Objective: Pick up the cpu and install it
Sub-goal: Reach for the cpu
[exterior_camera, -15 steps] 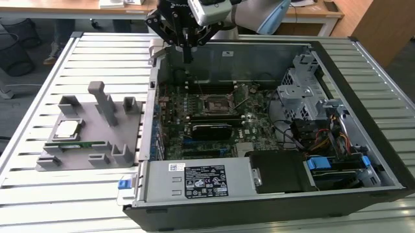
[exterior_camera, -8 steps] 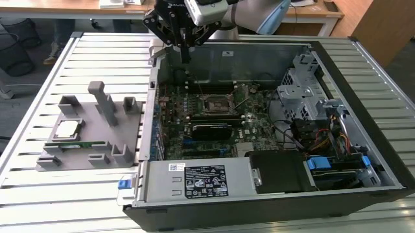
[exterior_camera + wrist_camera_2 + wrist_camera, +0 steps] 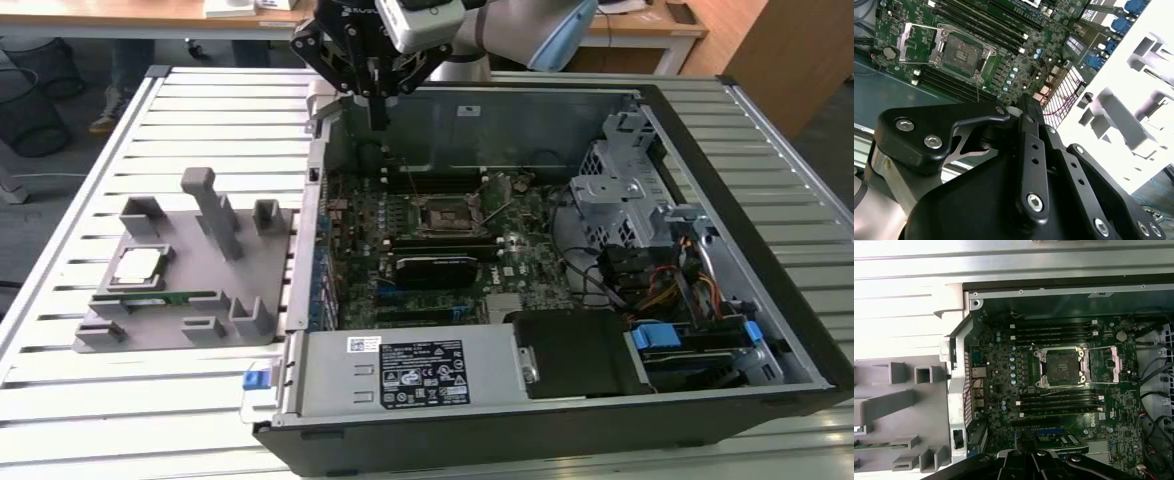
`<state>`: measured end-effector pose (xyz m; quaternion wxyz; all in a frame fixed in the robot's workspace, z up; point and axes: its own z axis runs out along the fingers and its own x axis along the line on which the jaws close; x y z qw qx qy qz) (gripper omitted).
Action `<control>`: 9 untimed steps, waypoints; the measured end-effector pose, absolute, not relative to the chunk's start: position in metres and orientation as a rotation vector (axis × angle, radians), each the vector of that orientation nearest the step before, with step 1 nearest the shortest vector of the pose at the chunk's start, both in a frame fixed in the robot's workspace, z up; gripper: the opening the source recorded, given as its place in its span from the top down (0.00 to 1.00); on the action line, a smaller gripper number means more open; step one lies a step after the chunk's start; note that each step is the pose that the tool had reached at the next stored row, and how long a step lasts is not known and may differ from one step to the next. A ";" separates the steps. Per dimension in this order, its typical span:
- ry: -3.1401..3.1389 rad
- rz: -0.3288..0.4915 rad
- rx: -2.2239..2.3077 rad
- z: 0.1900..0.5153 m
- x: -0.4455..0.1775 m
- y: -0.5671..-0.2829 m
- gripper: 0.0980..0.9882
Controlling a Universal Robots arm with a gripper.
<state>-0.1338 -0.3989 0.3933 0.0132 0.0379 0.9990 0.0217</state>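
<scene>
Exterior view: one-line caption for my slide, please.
Pincer hangs over the open computer case rim; the cpu rests on the grey holder at the exterior view's left, socket unfilled.

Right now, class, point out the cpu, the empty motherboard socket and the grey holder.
cpu [image 3: 138, 266], exterior view, middle of its silver top.
empty motherboard socket [image 3: 1061, 367], first wrist view, its dark centre.
grey holder [image 3: 207, 275], exterior view, bare base plate.
</scene>
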 end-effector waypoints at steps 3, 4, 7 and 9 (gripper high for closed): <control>3.112 0.068 0.118 0.393 -0.135 -0.399 0.98; 3.112 0.068 0.118 0.393 -0.136 -0.399 0.98; 3.112 0.068 0.118 0.393 -0.138 -0.399 0.98; 3.112 0.068 0.118 0.393 -0.139 -0.399 0.98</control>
